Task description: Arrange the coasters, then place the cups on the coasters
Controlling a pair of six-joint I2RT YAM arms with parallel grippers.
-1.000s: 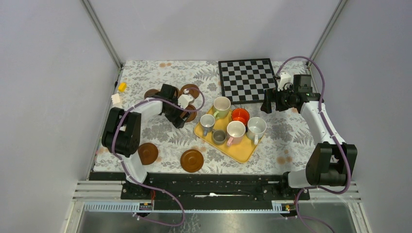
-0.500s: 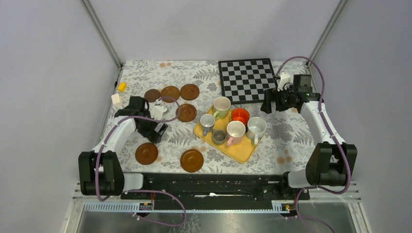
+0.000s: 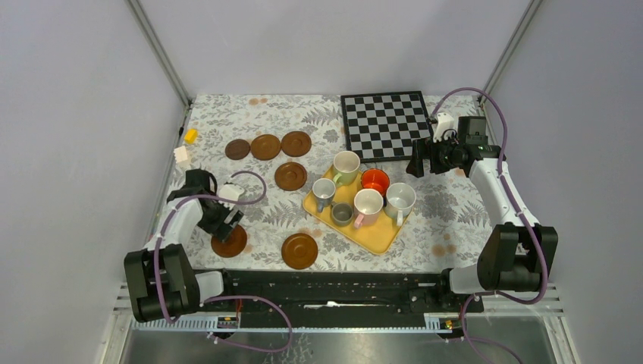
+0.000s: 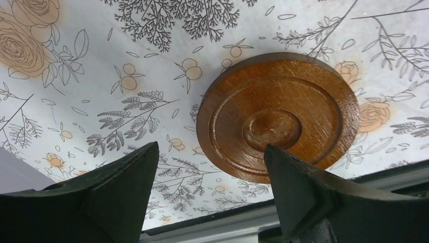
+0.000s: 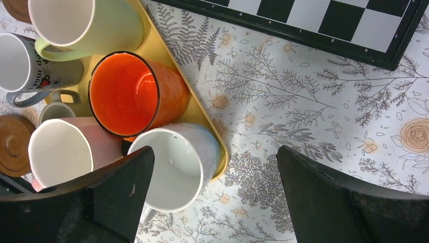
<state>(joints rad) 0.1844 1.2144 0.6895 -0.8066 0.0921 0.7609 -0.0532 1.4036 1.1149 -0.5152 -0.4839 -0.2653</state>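
Several dark-brown coasters lie on the floral cloth: a back row of three (image 3: pixel 265 146), one (image 3: pixel 290 175) by the tray, and two near the front (image 3: pixel 299 250). My left gripper (image 3: pixel 226 224) hangs open just over the near-left coaster (image 4: pixel 278 116), its right finger crossing the disc's rim, nothing held. The cups stand together on the yellow tray (image 3: pixel 379 236): pale green (image 3: pixel 346 165), orange-red (image 5: pixel 126 93), white (image 5: pixel 174 167), pinkish (image 5: pixel 63 149) and two small ones (image 3: pixel 324 189). My right gripper (image 5: pixel 213 152) is open above the cloth between the tray and the chessboard, beside the white cup.
A chessboard (image 3: pixel 385 125) lies at the back right. A small yellow block (image 3: pixel 190 135) and a white block (image 3: pixel 182 154) sit near the left wall. The table's front rail (image 4: pixel 227 223) runs just behind the left fingers.
My left arm has swung from the back coasters to the near left and now hovers over the near-left coaster. The right arm has not moved.
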